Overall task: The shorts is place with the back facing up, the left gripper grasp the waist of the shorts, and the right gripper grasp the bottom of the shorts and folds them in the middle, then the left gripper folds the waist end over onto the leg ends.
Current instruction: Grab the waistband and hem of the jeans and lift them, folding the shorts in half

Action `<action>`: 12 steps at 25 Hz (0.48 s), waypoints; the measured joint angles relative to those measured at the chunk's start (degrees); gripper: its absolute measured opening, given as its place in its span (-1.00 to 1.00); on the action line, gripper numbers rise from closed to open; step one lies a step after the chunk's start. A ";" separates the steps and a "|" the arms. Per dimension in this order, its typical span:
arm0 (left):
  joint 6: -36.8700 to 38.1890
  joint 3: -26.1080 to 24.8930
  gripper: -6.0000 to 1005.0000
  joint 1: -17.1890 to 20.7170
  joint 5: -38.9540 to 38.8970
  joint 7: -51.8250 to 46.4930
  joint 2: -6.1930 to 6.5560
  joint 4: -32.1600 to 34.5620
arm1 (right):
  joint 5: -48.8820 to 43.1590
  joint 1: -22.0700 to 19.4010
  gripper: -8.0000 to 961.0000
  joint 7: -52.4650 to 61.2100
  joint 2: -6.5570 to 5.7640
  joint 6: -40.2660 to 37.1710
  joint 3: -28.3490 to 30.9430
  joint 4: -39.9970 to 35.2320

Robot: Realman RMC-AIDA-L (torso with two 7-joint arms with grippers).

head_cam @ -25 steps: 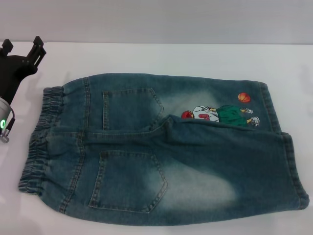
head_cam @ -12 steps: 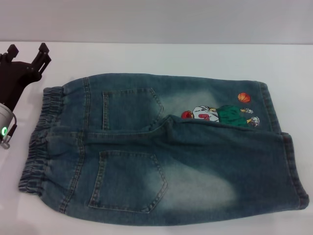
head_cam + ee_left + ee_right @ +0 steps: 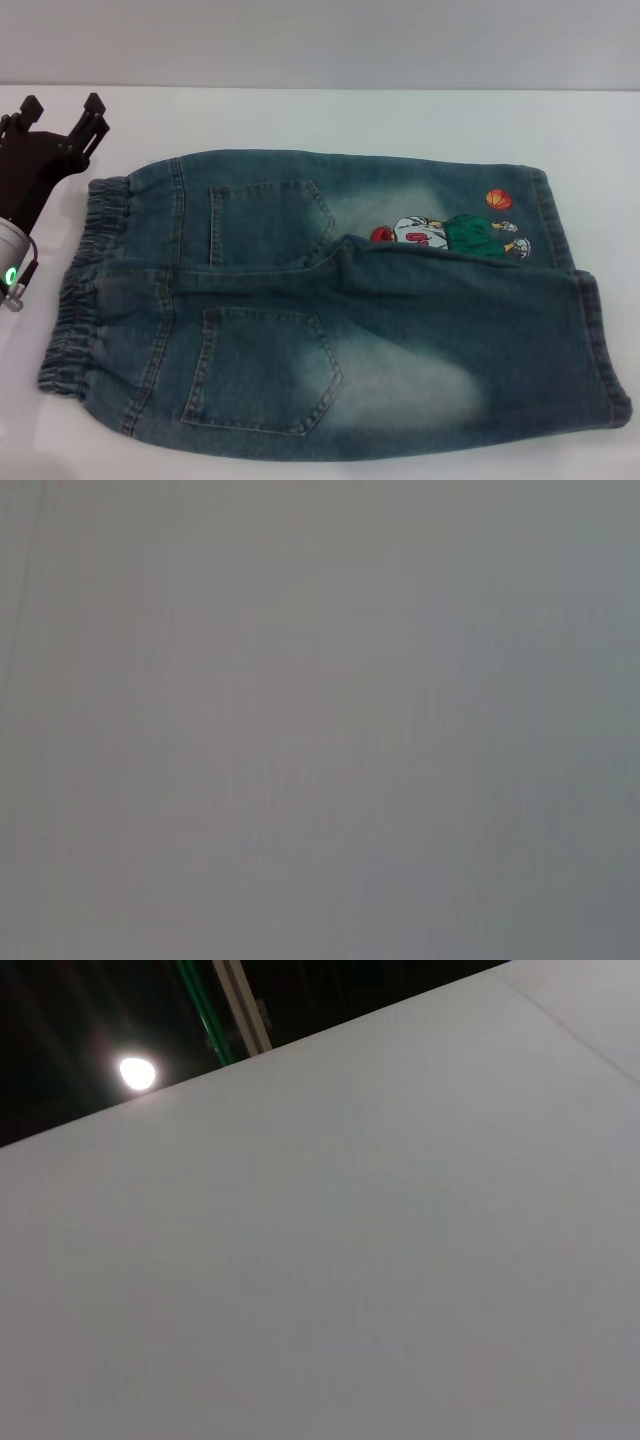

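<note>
Lying back-up across the middle of the white table (image 3: 330, 115), the shorts (image 3: 330, 320) are spreading from nine o'clock to three o'clock, with the waist (image 3: 80, 290) bunching at the nine o'clock edge and the leg ends (image 3: 600, 340) sitting out at three. The two back pockets are facing up, and one leg is overlapping the other near the cartoon basketball print (image 3: 455, 232). The left gripper (image 3: 60, 115) is hovering off at about ten o'clock, just beyond the waist's far corner and not touching cloth, its two black fingers standing apart with nothing between them. The right gripper is not showing anywhere; its wrist camera is only looking at a blank wall and a ceiling lamp (image 3: 137, 1072). To my eye the denim is looking soft but fairly weighty, likely to droop and drag rather than slip, so a pinch wants plenty of cloth. The ruffled elastic band is offering the thickest, surest hold for the left side, and the stitched hems the firmest edge for the right.
</note>
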 joint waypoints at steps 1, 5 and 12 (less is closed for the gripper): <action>0.17 0.04 0.64 0.03 0.00 0.00 0.00 0.00 | 0.00 0.00 0.23 0.00 0.00 0.00 0.00 0.00; 0.39 0.07 0.64 0.24 0.00 -0.02 -0.01 -0.07 | -0.07 -0.04 0.23 1.99 -0.07 -0.51 0.00 0.33; 0.39 0.05 0.64 0.25 -0.01 -0.02 -0.01 -0.07 | 0.05 0.06 0.23 4.26 -0.01 -1.55 -0.42 -0.02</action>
